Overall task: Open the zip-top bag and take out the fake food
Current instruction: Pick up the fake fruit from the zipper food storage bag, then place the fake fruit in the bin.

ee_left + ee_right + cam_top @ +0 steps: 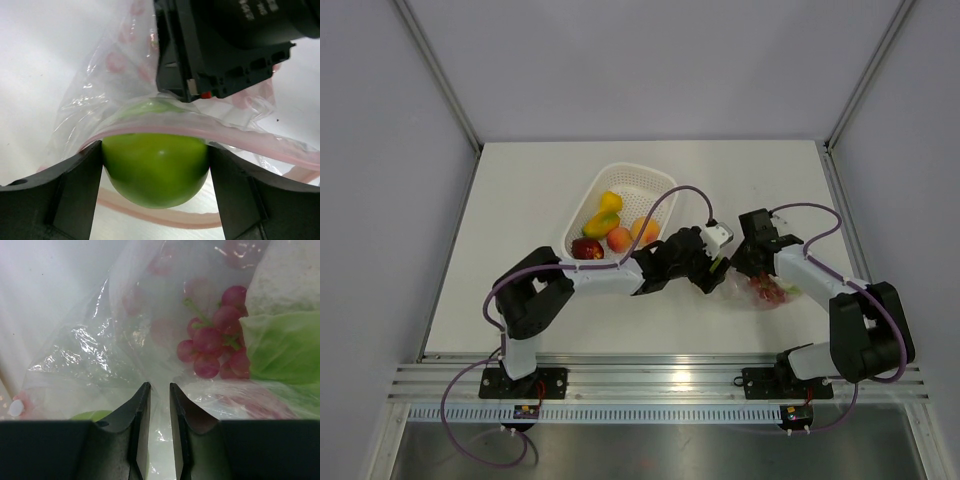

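Note:
The green apple of the fake food sits in the mouth of the zip-top bag, under its pink zip strip. My left gripper is shut on the apple, a finger pressing each side. My right gripper is part open at a fold of the clear bag. Inside the bag lie dark red grapes and a pale green leafy piece. In the top view both grippers meet at the bag, the left beside the right.
A white perforated basket stands behind the left arm, holding a yellow piece, a red apple and orange-peach fruits. The right gripper's black body hangs just above the bag mouth in the left wrist view.

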Available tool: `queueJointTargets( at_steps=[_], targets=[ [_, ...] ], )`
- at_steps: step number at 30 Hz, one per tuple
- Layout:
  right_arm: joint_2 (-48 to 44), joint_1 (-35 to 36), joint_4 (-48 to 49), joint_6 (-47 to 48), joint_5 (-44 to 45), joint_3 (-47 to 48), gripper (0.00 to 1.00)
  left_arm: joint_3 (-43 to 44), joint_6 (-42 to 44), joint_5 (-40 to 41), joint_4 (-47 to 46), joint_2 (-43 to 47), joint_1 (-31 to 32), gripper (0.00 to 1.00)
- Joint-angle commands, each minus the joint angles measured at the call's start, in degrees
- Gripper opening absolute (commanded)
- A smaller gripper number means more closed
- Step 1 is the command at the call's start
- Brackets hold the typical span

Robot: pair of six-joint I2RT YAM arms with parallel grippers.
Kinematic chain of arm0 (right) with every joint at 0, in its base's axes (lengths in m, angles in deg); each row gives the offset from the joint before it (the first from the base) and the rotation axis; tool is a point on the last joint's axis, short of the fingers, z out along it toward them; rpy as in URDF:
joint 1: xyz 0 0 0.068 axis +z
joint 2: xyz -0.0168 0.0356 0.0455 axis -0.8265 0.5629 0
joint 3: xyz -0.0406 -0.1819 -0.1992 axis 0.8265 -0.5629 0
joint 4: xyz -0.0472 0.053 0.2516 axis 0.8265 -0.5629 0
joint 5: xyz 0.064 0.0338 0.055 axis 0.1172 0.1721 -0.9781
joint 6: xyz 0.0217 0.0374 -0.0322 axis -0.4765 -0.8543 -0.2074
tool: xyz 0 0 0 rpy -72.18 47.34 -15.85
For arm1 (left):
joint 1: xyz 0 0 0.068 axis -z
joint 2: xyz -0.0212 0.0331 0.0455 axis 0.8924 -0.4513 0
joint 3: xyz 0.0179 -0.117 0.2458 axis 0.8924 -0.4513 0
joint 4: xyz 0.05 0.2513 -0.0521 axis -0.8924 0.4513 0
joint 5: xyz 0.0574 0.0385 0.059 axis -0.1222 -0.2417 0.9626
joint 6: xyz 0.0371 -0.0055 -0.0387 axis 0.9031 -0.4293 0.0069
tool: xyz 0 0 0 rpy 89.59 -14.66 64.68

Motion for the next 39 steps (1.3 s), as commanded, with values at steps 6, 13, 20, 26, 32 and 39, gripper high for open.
queueJointTargets(
  at_steps=[6, 13, 20, 26, 32, 39],
  targets=[
    [-0.6, -1.0, -2.2, -2.6, 4.1, 1.4, 0.29, -1.2, -6.9, 5.4, 3.6, 5.0, -2.0, 0.68],
    [-1.5, -1.7, -2.2, -3.6, 3.8, 1.0, 0.29, -7.2, -13.0, 7.0, -1.0, 10.6, -3.4, 0.68],
    [-1.5, -1.7, -2.1, -3.2, 3.8, 1.0, 0.28, -10.4, -10.8, 7.0, -4.0, 15.8, -3.5, 0.68],
    [-1.8, -1.7, -2.1, -2.9, 3.8, 1.0, 0.28, -12.0, -11.4, 5.9, -3.5, 19.7, -6.6, 0.68],
    [-2.0, -1.7, -2.2, -2.2, 3.6, 1.2, 0.27, -15.1, -12.0, 6.1, -4.7, 24.5, -11.8, 0.69],
    [-2.2, -1.7, -1.8, -2.1, 3.1, 1.0, 0.27, -20.9, -13.4, 11.3, -4.4, 32.8, -20.6, 0.71]
  ],
)
